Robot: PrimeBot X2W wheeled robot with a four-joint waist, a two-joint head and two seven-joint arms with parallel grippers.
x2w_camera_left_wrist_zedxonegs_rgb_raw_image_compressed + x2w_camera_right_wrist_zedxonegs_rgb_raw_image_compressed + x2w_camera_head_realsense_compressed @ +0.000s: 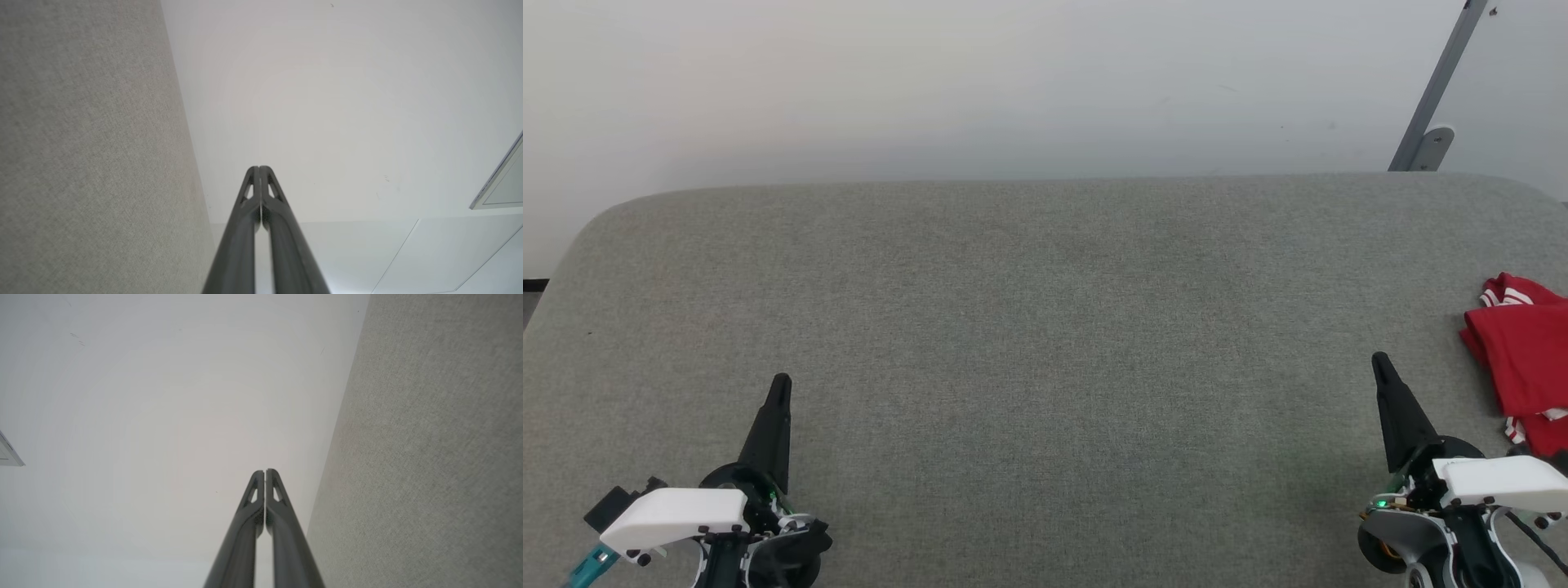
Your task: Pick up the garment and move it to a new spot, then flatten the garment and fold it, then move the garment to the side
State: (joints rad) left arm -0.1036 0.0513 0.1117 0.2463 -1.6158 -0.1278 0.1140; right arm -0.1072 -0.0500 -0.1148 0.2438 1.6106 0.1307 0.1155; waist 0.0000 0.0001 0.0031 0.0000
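The red jersey lies folded at the right edge of the grey counter. Left gripper and right gripper: jaws closed, empty.

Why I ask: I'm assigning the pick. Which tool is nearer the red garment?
Right. The right tool, shut, sits just left of the garment without touching it. The left tool, also shut, is far across the grey surface, at the head view's lower left.

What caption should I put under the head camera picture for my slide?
Left claw and right claw, both shut, over the grey table; the red garment lies folded at the far right.
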